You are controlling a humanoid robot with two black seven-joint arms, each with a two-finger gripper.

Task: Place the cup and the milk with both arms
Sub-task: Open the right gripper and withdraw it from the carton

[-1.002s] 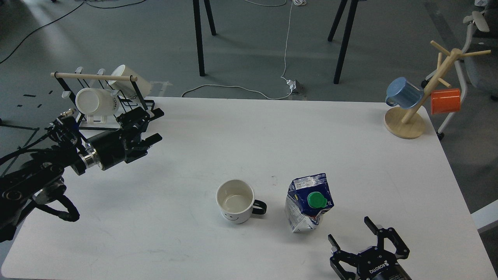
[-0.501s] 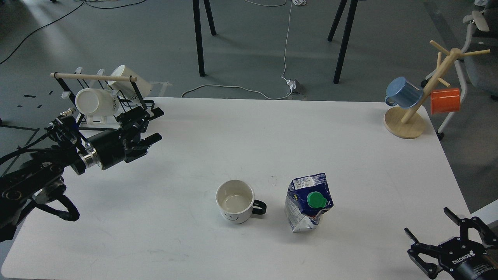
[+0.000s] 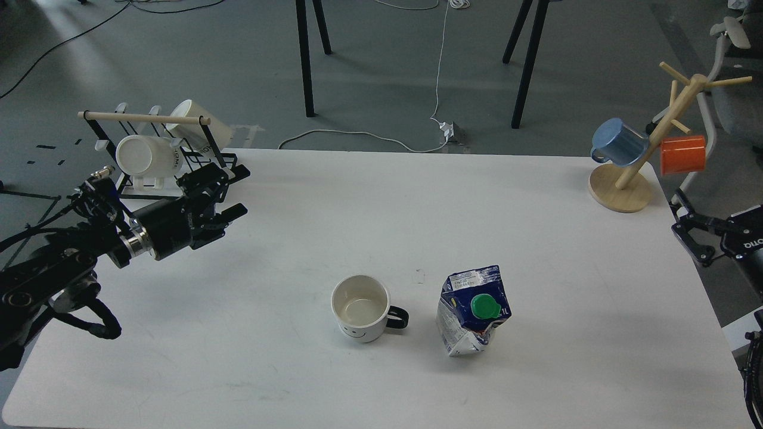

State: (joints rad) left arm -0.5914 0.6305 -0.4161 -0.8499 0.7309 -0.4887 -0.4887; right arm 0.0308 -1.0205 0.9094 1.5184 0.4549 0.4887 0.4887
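From the head view, our left hand (image 3: 229,193) hovers over the tabletop's (image 3: 310,196) left side, fingers parted, holding nothing. Our right hand (image 3: 685,229) sits at the right edge, spread wide, empty. The cup (image 3: 360,308) stands near centre, handle right; the milk (image 3: 473,310) stands upright just beside it.

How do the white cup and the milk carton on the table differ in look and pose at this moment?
The white cup is round and open-topped, showing an empty interior; the milk carton is closed by a green cap. The cup is smooth with a black handle pointing toward the carton; the carton is blue and white, crumpled. The cup stands straight; the carton looks slightly tilted. Both rest on the table, untouched by either gripper.
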